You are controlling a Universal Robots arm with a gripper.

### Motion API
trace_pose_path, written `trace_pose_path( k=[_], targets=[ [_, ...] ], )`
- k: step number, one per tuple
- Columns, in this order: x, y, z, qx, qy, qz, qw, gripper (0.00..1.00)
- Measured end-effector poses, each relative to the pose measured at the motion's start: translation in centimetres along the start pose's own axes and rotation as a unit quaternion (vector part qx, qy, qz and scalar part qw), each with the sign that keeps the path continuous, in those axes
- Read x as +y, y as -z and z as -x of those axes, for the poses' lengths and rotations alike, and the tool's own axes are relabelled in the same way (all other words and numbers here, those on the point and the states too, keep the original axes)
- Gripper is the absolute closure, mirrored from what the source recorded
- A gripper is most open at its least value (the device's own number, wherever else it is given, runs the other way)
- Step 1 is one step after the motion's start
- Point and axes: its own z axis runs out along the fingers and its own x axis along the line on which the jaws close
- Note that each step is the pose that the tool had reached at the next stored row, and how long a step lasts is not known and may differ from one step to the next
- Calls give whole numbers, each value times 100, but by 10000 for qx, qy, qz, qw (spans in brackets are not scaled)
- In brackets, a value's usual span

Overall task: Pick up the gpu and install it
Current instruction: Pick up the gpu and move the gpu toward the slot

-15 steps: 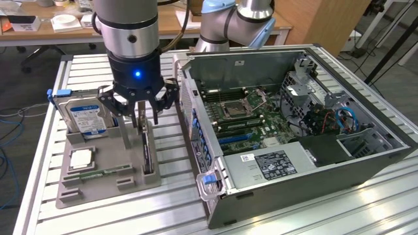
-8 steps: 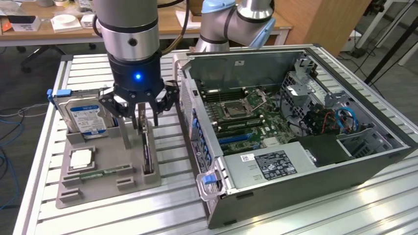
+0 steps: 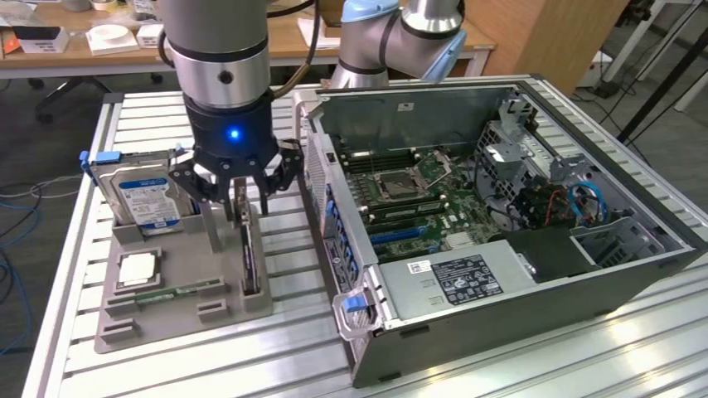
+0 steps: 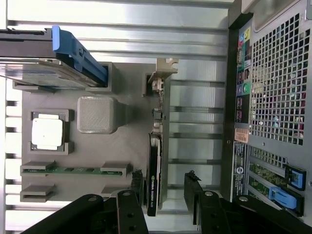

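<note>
The gpu [image 3: 251, 259] stands on its edge in a slot of the grey holder [image 3: 166, 319], its silver bracket end [image 4: 163, 73] pointing to the far side of the table. In the wrist view the gpu [image 4: 155, 165] shows as a thin dark strip with white lettering. My gripper [image 3: 237, 206] hangs just above the card's far half, open, one finger on each side of it. In the wrist view my gripper [image 4: 165, 192] straddles the card, and the fingers do not press on it.
A silver hard drive [image 3: 144, 196] with a blue label stands in the same holder, along with a processor chip [image 3: 135, 268] and a narrow memory stick [image 3: 177, 291]. The open computer case [image 3: 619, 249], motherboard [image 3: 409, 199] exposed, lies close on the exterior view's right.
</note>
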Motion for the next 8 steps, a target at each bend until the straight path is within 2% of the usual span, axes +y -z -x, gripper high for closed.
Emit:
trace_pose_path(
  k=[8],
  targets=[
    [-2, -45, 0, 0, 0, 0, 10000, 53]
  ],
)
